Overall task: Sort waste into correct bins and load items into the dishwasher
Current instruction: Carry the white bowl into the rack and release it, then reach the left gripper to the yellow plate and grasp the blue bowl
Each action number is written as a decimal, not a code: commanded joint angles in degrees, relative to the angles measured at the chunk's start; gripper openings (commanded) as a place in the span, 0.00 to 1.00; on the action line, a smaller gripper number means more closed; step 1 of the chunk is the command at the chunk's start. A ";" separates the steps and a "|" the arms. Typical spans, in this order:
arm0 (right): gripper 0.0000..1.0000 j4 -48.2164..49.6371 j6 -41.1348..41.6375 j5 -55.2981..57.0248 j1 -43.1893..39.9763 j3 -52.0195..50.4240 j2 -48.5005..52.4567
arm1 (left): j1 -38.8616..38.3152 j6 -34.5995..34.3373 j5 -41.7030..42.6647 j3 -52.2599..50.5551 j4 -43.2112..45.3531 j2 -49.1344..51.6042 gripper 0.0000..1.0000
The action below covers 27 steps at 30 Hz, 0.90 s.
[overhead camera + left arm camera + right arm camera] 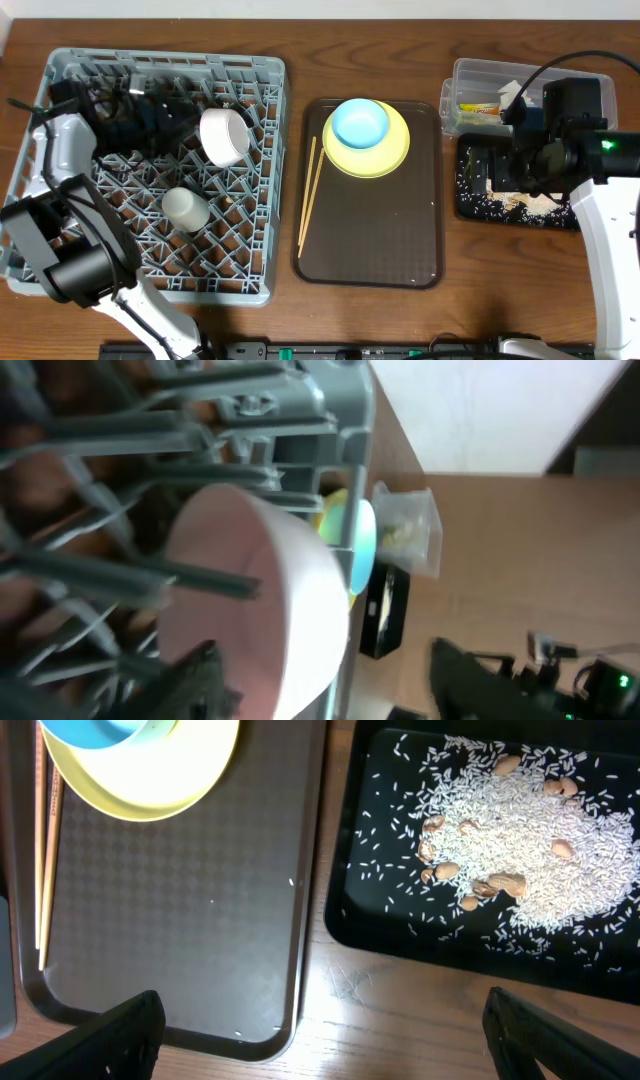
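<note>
The grey dishwasher rack (250, 265) holds a white bowl (225, 135), tilted on its side among the pegs, and a small whitish cup (185, 208). My left gripper (172, 108) is just left of the bowl. In the left wrist view the bowl (250, 580) fills the space before that gripper (322, 658), which is open, with the rim between the fingers. A light blue bowl (360, 122) rests on the yellow plate (385, 158), and chopsticks (308, 195) lie beside them. My right gripper (330, 1040) hangs open over bare wood beside the black bin (350, 920) of rice (530, 830).
The plate, blue bowl and chopsticks lie on a dark brown serving tray (370, 240) in the middle. A clear tub (475, 75) at the back right holds a wrapper (478, 107) and a white tissue (508, 90). The right arm (600, 230) rises from the right edge.
</note>
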 commanded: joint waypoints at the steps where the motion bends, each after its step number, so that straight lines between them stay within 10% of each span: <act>1: 0.99 -0.13 0.55 0.17 -0.17 0.55 0.09 | 1.88 0.46 -5.22 -0.07 -1.14 -1.64 0.77; 13: 0.99 -0.26 0.37 0.17 -0.17 0.55 0.09 | -1.36 -2.16 -20.57 -0.07 -1.97 -20.98 0.86; 27: 0.99 -2.82 11.98 11.96 -0.17 0.52 0.09 | -41.66 -2.32 -55.63 -0.07 6.97 -23.12 0.87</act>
